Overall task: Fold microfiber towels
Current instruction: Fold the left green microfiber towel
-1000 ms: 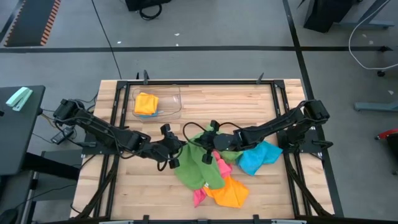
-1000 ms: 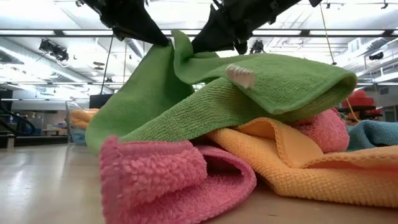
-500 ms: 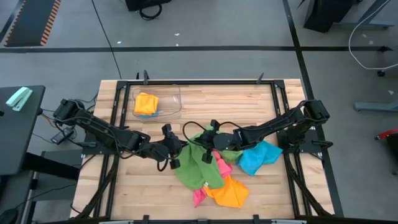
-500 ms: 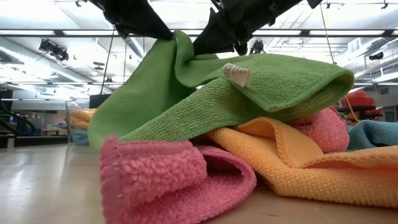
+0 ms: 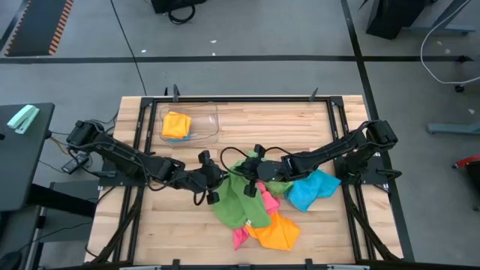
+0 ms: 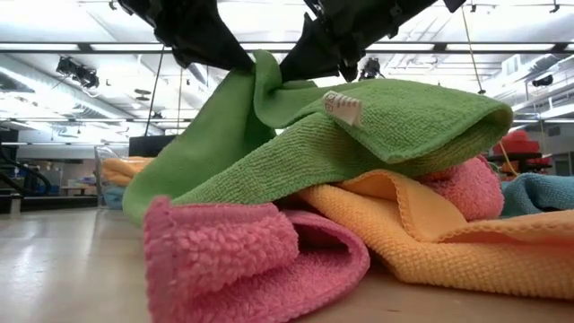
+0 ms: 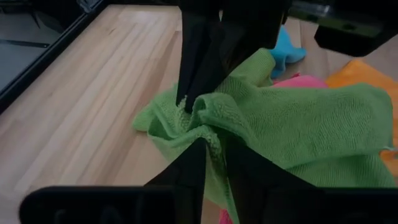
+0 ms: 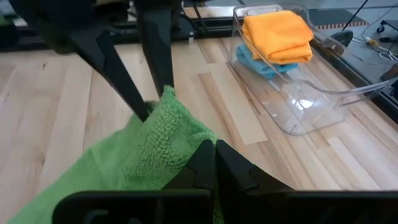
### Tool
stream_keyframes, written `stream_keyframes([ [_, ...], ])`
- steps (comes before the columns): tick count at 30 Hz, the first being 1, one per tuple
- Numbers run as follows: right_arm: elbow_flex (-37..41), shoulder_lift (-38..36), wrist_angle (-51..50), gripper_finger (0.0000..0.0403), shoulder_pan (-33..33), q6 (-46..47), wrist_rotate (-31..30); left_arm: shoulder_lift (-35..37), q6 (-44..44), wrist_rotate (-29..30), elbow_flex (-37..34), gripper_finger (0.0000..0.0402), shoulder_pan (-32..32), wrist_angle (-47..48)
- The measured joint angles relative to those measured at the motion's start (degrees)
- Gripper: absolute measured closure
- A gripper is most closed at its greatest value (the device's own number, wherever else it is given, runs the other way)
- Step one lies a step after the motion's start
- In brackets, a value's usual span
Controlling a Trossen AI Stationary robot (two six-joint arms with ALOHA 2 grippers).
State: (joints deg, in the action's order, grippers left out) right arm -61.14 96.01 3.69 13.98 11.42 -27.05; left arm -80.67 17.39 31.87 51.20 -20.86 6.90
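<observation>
A green towel (image 5: 238, 201) lies draped over a pink towel (image 6: 242, 260) and an orange towel (image 6: 430, 233) at the table's middle. Its upper edge is drawn up into a peak (image 6: 262, 76) between both grippers. My left gripper (image 5: 216, 178) comes from the left, and its fingers stand close together on that edge. My right gripper (image 5: 250, 175) comes from the right and is shut on the same edge, a few centimetres away. A blue towel (image 5: 311, 189) lies to the right under the right arm. My left gripper has a bunched fold of the green towel's raised edge (image 7: 210, 134) between its two fingers, which stand slightly apart. The fingers slant down from the table's left. The fold stands lifted, and the rest hangs to the pile. My right gripper pinches the same raised edge (image 8: 186, 140) between its shut fingers, slanting down from the table's right. The held part is lifted clear. The towel's body, with its white tag (image 6: 343, 106), sags onto the pink and orange towels.
A clear plastic bin (image 5: 202, 131) at the far left holds a folded orange towel (image 5: 176, 124) over a blue one. Bare wood lies left of the pile and along the far edge. Black frame rails (image 5: 139, 150) run along the table's sides.
Both arms have kept their places. The green towel's raised part has stirred slightly between the grippers, and its white tag has turned a little.
</observation>
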Motion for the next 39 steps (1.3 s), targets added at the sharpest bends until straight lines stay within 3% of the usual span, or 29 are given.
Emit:
stream_keyframes([
  [11, 1.7, -0.1, -1.4, 0.0392, 0.0, 1.3, 0.1, 0.0, 0.0, -0.3, 0.0, 0.0334, 0.1, 1.2],
  [22, 2.6, -0.1, 1.3, 0.0392, -1.6, 2.5, 0.2, -0.4, 4.5, -0.2, 0.0, 0.0335, 0.1, 17.4],
  [29, 0.1, 0.0, 3.8, 0.0392, -5.2, 2.5, 5.6, -0.4, 4.5, -0.3, 0.0, 0.0333, -1.8, 25.2],
  [34, 0.1, 0.4, 8.0, 0.0392, -8.3, 3.6, 8.9, -0.4, 4.5, -0.2, 0.0, 0.0342, -3.1, 25.7],
  [39, 0.0, 5.5, 15.1, 0.0392, -10.4, 4.5, 13.4, -0.4, 4.5, -0.2, 0.0, 0.0348, -3.8, 25.3],
])
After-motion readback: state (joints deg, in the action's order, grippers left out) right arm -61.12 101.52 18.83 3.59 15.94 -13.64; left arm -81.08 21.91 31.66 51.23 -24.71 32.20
